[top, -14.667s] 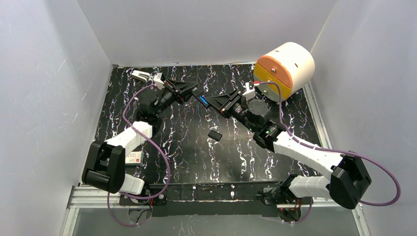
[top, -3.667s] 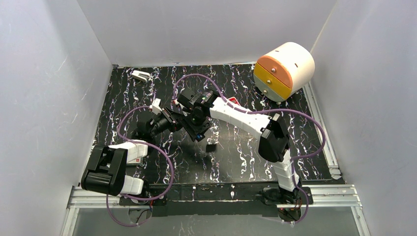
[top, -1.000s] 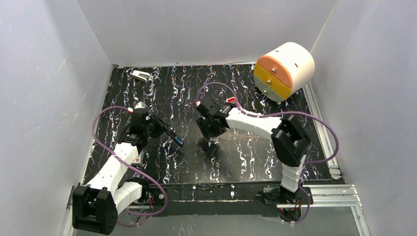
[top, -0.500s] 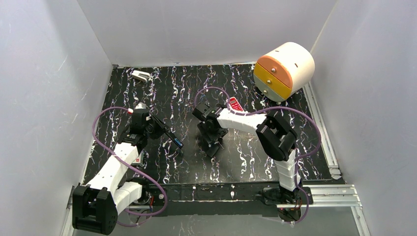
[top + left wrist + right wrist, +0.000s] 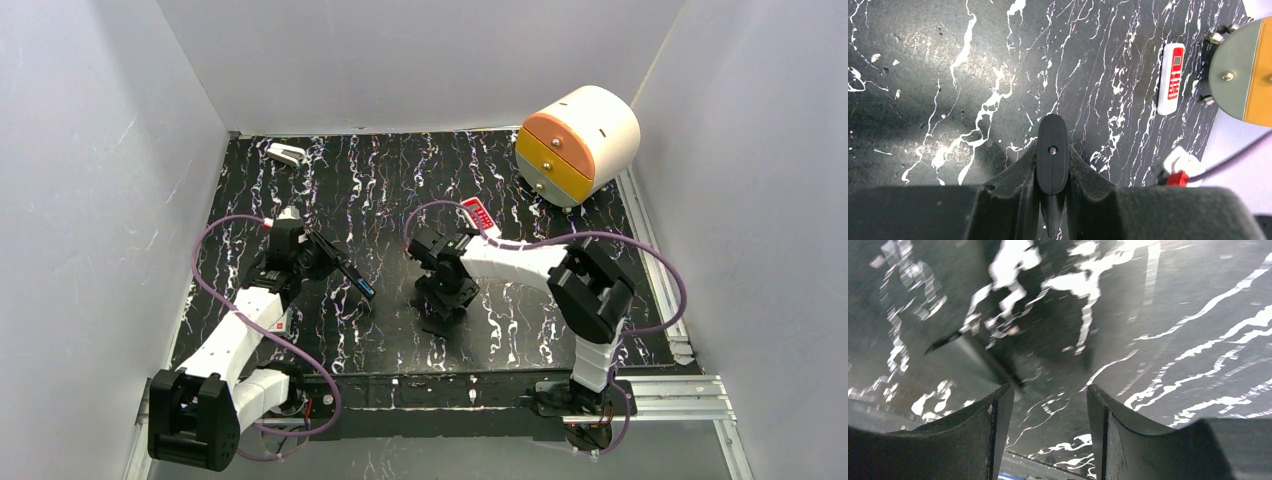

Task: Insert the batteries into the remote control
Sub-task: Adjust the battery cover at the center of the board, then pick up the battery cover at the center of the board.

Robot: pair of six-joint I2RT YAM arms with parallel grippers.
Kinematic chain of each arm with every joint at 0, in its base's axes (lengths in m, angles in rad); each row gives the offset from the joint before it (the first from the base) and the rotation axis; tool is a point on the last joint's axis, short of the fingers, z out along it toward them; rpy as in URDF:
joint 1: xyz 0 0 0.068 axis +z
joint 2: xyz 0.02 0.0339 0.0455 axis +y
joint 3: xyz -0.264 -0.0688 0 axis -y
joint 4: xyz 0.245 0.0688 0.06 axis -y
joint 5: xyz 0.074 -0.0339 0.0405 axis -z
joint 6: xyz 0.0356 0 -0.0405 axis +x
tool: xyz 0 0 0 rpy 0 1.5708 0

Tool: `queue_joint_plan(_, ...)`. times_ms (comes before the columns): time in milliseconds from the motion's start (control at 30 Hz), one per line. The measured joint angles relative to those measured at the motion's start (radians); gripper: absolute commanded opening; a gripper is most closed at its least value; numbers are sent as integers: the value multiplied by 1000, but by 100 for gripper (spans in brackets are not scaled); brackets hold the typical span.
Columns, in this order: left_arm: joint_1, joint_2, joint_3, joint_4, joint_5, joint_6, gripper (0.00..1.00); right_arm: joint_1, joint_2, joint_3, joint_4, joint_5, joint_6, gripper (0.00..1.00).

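Pinching the black remote control edge-on, the left gripper has its jaws pressed against the remote's two sides. A blue battery shows at the remote's free end. To the right of the remote and apart from it, the right gripper hangs with jaws spread and empty above a flat black piece.

glossy marble-look table, matt plastic remote

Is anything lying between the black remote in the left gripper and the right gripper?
No: the top view shows only bare marbled table between the black remote and the right gripper.
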Motion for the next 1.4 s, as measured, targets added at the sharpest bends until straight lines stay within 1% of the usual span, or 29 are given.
queue_joint_plan(100,0,5,0,9,2,0,0,32,-54,-47,21,-67,-42,65)
queue_joint_plan(200,0,10,0,5,1,1,0,61,-83,-47,32,-46,-45,68)
queue_joint_plan(300,3,10,0,-8,-11,2,0,61,-112,-45,37,-9,-46,72)
queue_joint_plan(467,14,9,9,-57,-41,9,0,67,-162,-55,82,-74,-94,72)
queue_joint_plan(667,26,3,20,-87,-67,9,0,138,-126,-84,105,-125,-169,71)
queue_joint_plan(800,27,2,20,-102,-71,9,0,149,-92,-86,105,-128,-197,70)
queue_joint_plan(933,31,2,20,-102,-71,9,0,146,-79,-91,106,-126,-214,67)
queue_joint_plan(1100,32,2,20,-99,-69,9,0,146,-55,-92,108,-125,-219,60)
queue_joint_plan(1233,33,3,20,-98,-62,9,0,146,-44,-89,104,-123,-222,58)
queue_joint_plan(1300,34,5,20,-97,-60,9,0,146,-44,-89,104,-119,-221,55)
queue_joint_plan(1400,35,11,20,-86,-50,8,0,153,-43,-90,106,-92,-221,43)
